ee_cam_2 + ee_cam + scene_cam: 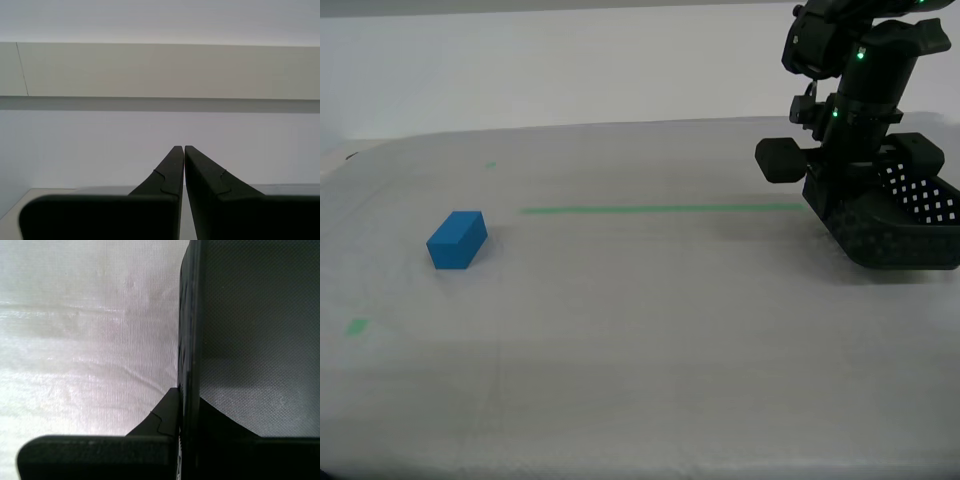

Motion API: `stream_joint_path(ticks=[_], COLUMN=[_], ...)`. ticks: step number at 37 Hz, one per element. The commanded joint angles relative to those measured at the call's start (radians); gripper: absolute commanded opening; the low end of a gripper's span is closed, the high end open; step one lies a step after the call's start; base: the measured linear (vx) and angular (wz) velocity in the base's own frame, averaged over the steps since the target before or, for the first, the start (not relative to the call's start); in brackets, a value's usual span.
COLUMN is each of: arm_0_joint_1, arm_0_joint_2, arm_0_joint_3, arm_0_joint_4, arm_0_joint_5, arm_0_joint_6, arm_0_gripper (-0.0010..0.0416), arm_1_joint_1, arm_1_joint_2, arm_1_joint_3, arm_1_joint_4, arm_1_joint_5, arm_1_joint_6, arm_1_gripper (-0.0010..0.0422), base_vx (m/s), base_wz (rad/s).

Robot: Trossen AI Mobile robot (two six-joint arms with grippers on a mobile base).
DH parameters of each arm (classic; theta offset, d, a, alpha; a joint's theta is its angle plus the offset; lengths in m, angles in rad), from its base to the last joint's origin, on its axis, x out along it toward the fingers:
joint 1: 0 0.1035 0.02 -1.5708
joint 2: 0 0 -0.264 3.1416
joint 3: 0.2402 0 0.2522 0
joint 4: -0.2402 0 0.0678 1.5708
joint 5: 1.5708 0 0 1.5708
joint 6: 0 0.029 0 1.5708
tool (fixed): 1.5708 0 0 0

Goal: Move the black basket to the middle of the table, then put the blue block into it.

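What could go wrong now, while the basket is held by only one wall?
1. My first gripper pinches a single wall of the small perforated black plastic basket, which hangs tilted at the exterior view's right; it may slip or swing during the move.
2. Set down tilted on the whitish-grey cloth table, it could tip or land askew.
3. The small bright-blue rectangular block lies far off at the exterior view's left; my second gripper, jaws shut, faces away from it.

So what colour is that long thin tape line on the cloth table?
Green. The long thin tape line shows best in the exterior view, running across the whitish-grey cloth table.
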Motion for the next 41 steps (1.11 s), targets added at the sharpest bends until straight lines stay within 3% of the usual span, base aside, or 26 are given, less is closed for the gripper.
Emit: stream_joint_path(ticks=[1, 6, 16, 22, 41], arm_0_joint_1=[0.002, 0.008, 0.056, 0.1, 0.178], arm_0_joint_2=[-0.023, -0.04, -0.042, -0.041, -0.041], arm_0_joint_3=[0.002, 0.038, 0.182, 0.255, 0.43], arm_0_joint_4=[-0.027, -0.111, -0.278, -0.301, -0.346], arm_0_joint_5=[0.005, 0.008, 0.061, 0.068, 0.067], arm_0_joint_6=[0.016, 0.021, 0.031, 0.095, 0.204], arm_0_gripper=[-0.0001, -0.0001, -0.0001, 0.0, 0.0], arm_1_joint_1=[0.0, 0.0, 0.0, 0.0, 0.0], arm_1_joint_2=[0.0, 0.0, 0.0, 0.0, 0.0], arm_1_joint_3=[0.0, 0.0, 0.0, 0.0, 0.0], arm_1_joint_4=[0.005, 0.005, 0.005, 0.005, 0.005], arm_1_joint_5=[-0.001, -0.001, -0.001, -0.001, -0.001], arm_1_joint_6=[0.002, 0.002, 0.002, 0.002, 0.002], arm_1_gripper=[0.0, 0.0, 0.0, 0.0, 0.0], base_vx=[0.0, 0.0, 0.0, 0.0, 0.0], base_wz=[0.0, 0.0, 0.0, 0.0, 0.0])
